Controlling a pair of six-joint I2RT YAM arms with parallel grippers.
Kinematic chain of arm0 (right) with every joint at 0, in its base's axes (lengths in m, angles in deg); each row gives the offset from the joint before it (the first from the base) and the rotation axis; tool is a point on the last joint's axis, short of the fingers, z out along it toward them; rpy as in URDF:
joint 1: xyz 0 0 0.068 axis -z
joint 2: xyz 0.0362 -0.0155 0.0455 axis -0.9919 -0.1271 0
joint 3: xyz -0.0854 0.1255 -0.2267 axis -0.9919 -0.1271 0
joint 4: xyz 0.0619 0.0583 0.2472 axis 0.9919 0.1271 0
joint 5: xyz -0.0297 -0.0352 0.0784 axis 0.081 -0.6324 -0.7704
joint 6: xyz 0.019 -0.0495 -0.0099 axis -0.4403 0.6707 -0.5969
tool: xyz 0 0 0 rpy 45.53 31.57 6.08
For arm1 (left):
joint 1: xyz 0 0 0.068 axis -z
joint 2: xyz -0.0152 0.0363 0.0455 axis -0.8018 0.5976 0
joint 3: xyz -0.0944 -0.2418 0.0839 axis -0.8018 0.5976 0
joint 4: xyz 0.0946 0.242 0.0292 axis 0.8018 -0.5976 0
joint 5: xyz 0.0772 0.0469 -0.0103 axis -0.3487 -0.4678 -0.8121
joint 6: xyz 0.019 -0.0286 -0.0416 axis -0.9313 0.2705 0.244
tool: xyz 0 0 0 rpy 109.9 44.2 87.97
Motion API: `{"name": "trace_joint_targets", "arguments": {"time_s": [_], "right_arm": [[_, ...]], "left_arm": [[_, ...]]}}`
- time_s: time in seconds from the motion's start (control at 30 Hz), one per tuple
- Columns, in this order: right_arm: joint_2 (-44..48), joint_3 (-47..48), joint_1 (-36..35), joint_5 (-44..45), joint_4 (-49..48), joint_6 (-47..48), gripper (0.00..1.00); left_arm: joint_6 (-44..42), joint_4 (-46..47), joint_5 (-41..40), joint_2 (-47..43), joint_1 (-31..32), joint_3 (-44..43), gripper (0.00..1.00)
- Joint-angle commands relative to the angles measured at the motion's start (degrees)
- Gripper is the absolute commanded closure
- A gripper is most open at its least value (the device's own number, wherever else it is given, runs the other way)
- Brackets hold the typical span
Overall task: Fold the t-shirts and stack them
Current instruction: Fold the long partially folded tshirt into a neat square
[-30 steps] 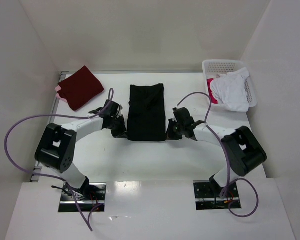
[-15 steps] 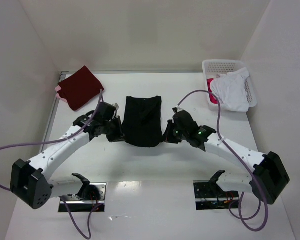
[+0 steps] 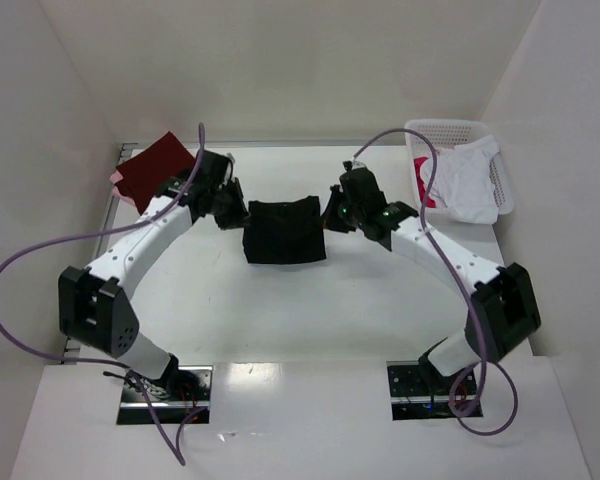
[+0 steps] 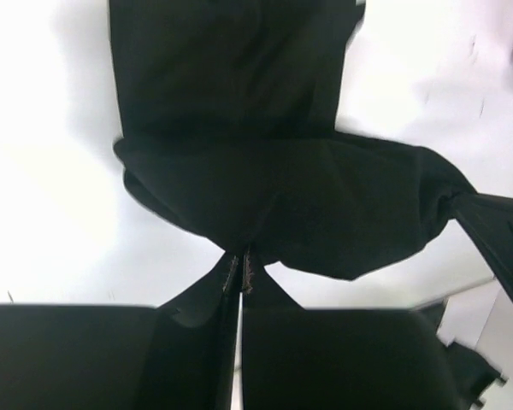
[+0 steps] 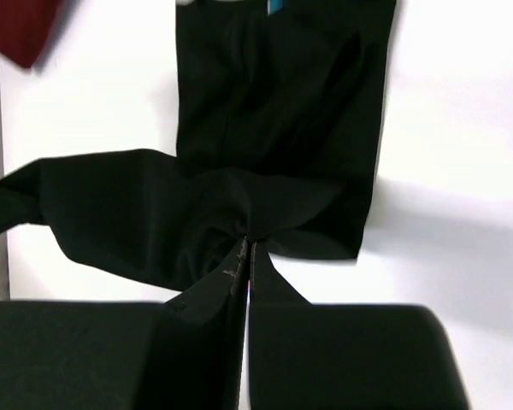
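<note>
The black t-shirt (image 3: 283, 232) lies in the middle of the table, its near edge lifted and folded back toward the far side. My left gripper (image 3: 237, 212) is shut on its left corner (image 4: 239, 248). My right gripper (image 3: 332, 212) is shut on its right corner (image 5: 250, 235). Both hold the cloth stretched between them above the lower layer (image 5: 282, 102). A folded dark red t-shirt (image 3: 156, 167) lies at the far left on a pink one (image 3: 115, 178). A white t-shirt (image 3: 464, 180) hangs over the basket, with a pink one (image 3: 424, 195) under it.
The white perforated basket (image 3: 442, 131) stands at the far right by the side wall. White walls close in the table at the back and on both sides. The arms' purple cables arc over the table.
Both grippers carried the black shirt's near edge away from the bases toward the far side, folding it over; the shirt now looks about half as long.
</note>
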Motion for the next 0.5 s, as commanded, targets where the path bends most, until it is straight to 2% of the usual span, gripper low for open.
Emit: {"name": "trace_joint_targets", "arguments": {"time_s": [0.0,0.23,0.27,0.3,0.37,0.43,0.47], "right_arm": [[-5.02,6.96,1.68,1.32,-5.06,4.93,1.0],[-17.69,16.97,4.22,1.49,-7.53,5.13,0.99],[-18.99,17.95,4.84,0.97,-7.97,5.04,0.97],[-21.49,18.83,4.93,0.88,-8.05,5.04,0.93],[-23.87,20.37,6.05,0.88,-8.94,5.65,0.92],[-27.18,22.79,7.13,0.88,-10.51,5.65,0.92],[-28.38,24.04,7.73,0.88,-11.03,5.65,0.92]], "left_arm": [[-4.33,1.97,1.21,3.92,-2.32,-6.31,1.0],[-5.66,4.96,3.24,16.06,-5.9,-13.98,1.0],[-6.18,5.04,4.13,17.73,-5.99,-14.94,0.97],[-6.28,5.49,4.8,19.38,-6.59,-15.97,0.87],[-6.98,7.44,6.04,23.89,-7.22,-18.12,0.69],[-6.98,10.62,6.99,28.16,-8.34,-19.91,0.6],[-6.98,11.26,7.62,29.93,-8.89,-21.18,0.6]]}}
